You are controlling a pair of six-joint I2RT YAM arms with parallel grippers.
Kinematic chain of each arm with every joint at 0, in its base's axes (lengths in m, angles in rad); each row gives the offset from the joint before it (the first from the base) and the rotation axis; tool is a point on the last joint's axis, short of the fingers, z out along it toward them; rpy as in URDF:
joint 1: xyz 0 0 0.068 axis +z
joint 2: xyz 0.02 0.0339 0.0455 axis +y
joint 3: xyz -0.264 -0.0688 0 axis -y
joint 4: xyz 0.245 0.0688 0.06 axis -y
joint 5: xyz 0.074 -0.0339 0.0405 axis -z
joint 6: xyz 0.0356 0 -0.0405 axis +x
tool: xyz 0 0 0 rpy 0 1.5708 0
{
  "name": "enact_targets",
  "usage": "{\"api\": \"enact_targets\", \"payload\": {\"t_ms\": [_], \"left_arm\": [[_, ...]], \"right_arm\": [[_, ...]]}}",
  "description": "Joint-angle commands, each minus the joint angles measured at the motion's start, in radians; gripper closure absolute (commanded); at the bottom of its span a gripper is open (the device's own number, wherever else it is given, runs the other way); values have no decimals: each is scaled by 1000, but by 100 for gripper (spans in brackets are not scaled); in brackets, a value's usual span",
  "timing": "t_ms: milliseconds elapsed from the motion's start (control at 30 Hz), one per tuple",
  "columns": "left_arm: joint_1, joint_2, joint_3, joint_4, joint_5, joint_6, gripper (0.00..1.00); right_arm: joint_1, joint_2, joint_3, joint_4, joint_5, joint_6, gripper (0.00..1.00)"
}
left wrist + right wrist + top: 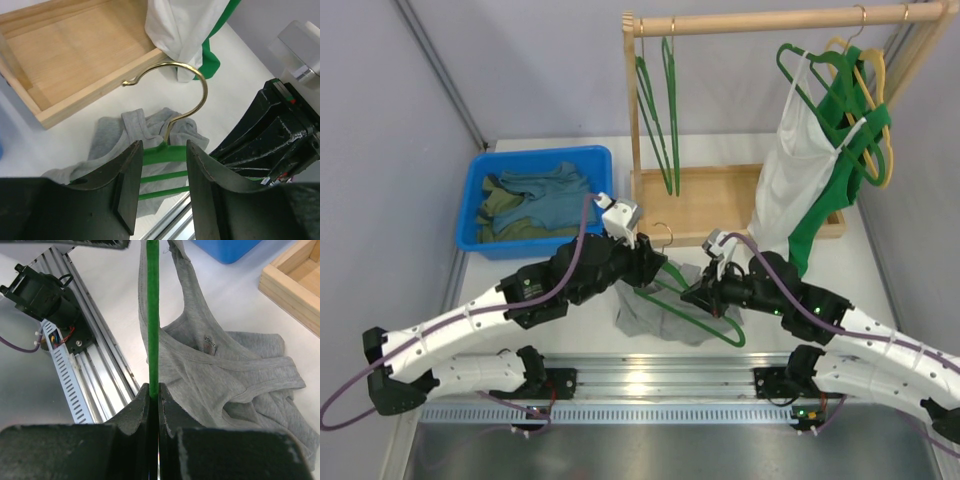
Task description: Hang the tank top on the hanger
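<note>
Top external view: a thin green wire-like hanger with a gold metal hook [153,315] is clamped by one bar in the right gripper [154,390], its jaws closed upon it. The hanger's neck is straddled narrowly by the left gripper [164,150]; it is not pinched. A light grey jersey tank top [650,312] is seen crumpled on the white table [590,325] beneath the hanger.

A blue bin [535,155] at ten o'clock on the desk [585,325] holds teal and olive clothes [545,195]. At one o'clock, a wooden rack [770,20] carries several green hangers [660,110], a white tank top [785,165] and a yellow hanger [870,75].
</note>
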Motion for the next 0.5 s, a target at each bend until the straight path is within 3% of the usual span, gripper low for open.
{"api": "enact_targets", "payload": {"t_ms": [0, 467], "left_arm": [[-17, 28, -14, 163, -26, 42, 55], [-17, 91, -68, 209, -101, 56, 59]], "right_arm": [[16, 3, 11, 99, -20, 0, 100], [19, 28, 13, 116, -25, 1, 100]]}}
